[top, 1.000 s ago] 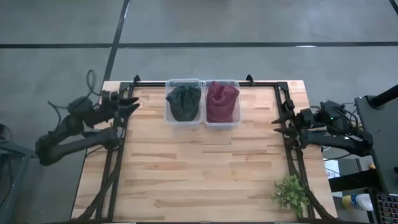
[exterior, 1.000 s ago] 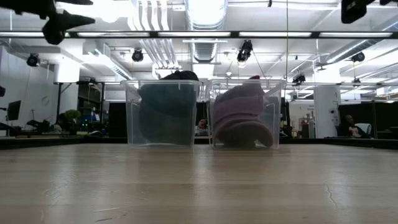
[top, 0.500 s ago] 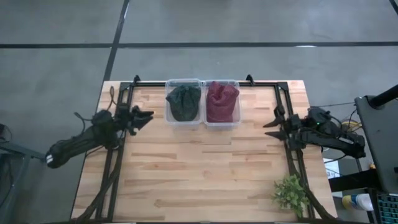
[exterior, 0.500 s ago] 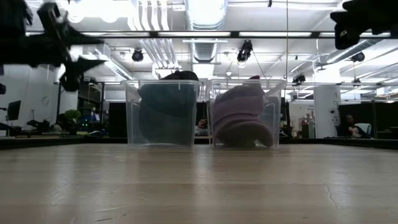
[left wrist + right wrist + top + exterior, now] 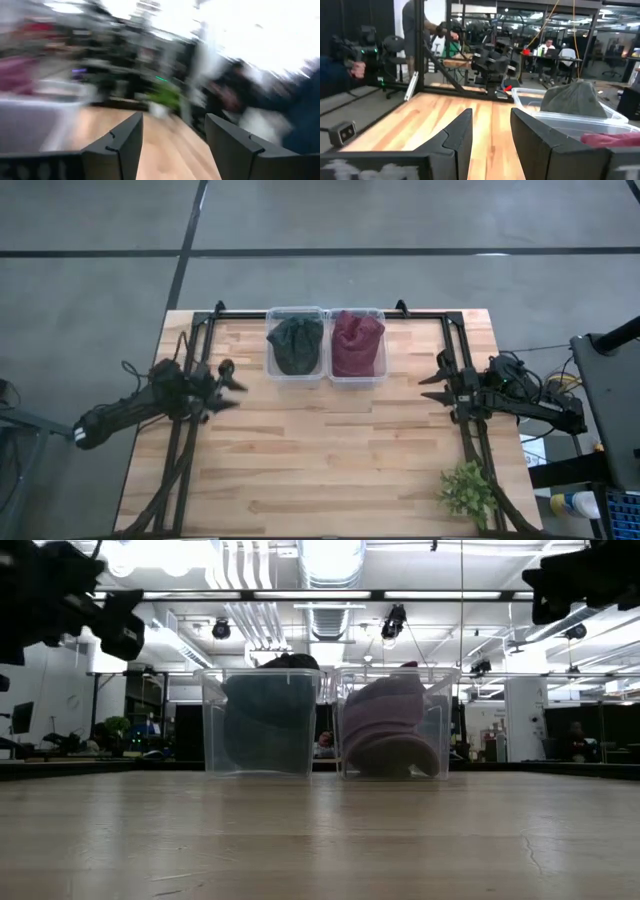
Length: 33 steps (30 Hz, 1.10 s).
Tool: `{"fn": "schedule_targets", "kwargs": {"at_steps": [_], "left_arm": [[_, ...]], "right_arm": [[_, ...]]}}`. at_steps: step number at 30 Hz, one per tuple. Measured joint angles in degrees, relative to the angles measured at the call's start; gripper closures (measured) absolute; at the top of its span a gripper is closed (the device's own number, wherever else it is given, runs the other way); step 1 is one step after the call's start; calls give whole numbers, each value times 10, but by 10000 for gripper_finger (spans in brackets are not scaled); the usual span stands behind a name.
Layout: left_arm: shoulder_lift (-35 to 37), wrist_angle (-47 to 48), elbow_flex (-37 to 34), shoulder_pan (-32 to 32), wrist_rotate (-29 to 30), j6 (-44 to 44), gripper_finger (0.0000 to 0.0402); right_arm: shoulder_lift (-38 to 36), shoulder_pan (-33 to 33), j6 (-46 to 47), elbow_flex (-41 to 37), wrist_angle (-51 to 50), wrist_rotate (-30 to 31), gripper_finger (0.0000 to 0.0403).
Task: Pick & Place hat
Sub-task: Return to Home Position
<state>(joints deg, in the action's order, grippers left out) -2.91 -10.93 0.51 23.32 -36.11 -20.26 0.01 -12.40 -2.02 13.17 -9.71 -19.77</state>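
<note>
Table top of pale wood strips, grain running side to side, w/ black frame rails along far edge & both side edges. Two clear bins side by side, touching, at far edge, approx. centre, both upright. Left transparent bin holds green cap: dark, bunched, crown poking just above rim in low view. Right bin holds maroon cap, also bunched. My left gripper sits over table's left edge by the rail, about level w/ bins' near side, well apart from them; fingers spread, nothing between. My right gripper is over the right rail, pointing in toward table centre, fingers likewise spread, nothing held; plank surface shows through the gap in its wrist view. In low view both arms hang high at the outer edges, clear of the top. Small green plant at near right corner. Floor grey concrete w/ dark seam lines. Room beyond: open workshop, strip lights & ducting overhead, glass partitions, desks; person seated at a far desk in right wrist view. Dark stand just right of table.
</note>
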Motion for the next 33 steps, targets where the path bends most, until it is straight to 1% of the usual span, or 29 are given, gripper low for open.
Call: {"fn": "schedule_targets", "kwargs": {"at_steps": [1,2,3,6,9,12,15,17,19,23,28,33], "left_arm": [[0,1,0,0,-48,30,195],[-1,8,0,0,-72,44,195],[-1,16,0,0,-75,47,195],[-1,61,0,0,-39,37,195],[-6,68,0,1,-2,47,195],[-8,71,0,0,28,79,195],[-17,74,0,0,86,85,195],[-24,75,-1,1,114,85,195],[-32,76,-1,1,118,85,195],[-44,77,-1,0,118,84,195],[-46,77,-1,0,118,84,195],[-46,76,-1,0,118,71,195]], "right_arm": [[0,0,-8,-2,0,0,273],[0,0,-15,-5,-1,0,273],[1,0,-21,-8,-2,0,273],[0,0,-25,-27,0,0,273],[0,0,-12,-47,11,0,273],[0,0,-12,-74,58,-1,273],[0,0,-3,-103,104,-1,273],[0,0,21,-122,119,6,273],[9,0,34,-127,131,21,273],[15,0,21,-126,138,33,273],[15,0,25,-127,138,35,273],[16,0,77,-127,130,35,273]]}}
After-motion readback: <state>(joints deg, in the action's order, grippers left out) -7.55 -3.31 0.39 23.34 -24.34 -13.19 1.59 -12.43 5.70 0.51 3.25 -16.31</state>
